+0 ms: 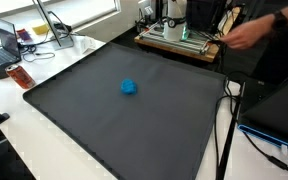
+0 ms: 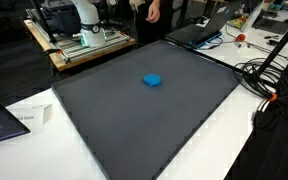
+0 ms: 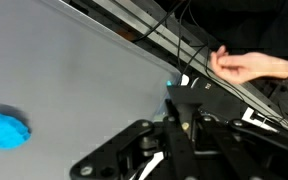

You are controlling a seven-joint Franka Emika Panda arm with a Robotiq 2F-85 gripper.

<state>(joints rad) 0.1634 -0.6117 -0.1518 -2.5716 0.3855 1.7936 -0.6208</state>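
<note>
A small crumpled blue object lies alone near the middle of a dark grey mat; both also show in an exterior view, the object on the mat. In the wrist view my gripper fills the lower right as black linkages whose fingers are stopped slightly apart, most likely with something between them. It hangs well above the mat, near its far edge. The blue object is far off at the left edge of that view. The gripper is not distinguishable in the exterior views.
The robot base stands on a wooden platform behind the mat. A person's hand reaches in near it. Laptops, cables and a stand surround the mat.
</note>
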